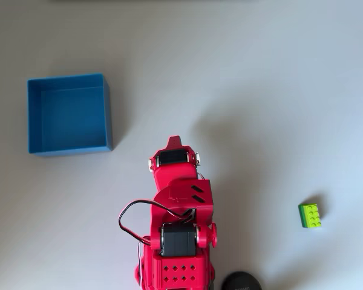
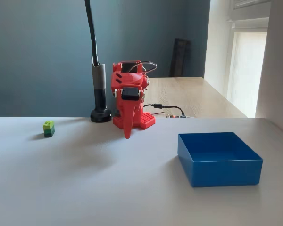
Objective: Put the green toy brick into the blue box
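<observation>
The green toy brick (image 1: 310, 215) lies on the white table at the right in the overhead view; in the fixed view the brick (image 2: 48, 128) sits at the left. The blue box (image 1: 69, 115) stands at the upper left of the overhead view and at the lower right of the fixed view (image 2: 219, 158), with nothing in it. My red gripper (image 2: 128, 135) hangs folded in front of the arm's base, tip pointing down at the table, its fingers together and holding nothing. It is far from both the brick and the box. From overhead the gripper (image 1: 175, 143) is mostly hidden under the wrist.
A black lamp stand (image 2: 100, 113) with a round foot (image 1: 241, 281) rises beside the arm's base. Black and red cables (image 1: 136, 214) loop at the base. Behind the white table lies a wooden surface (image 2: 193, 96).
</observation>
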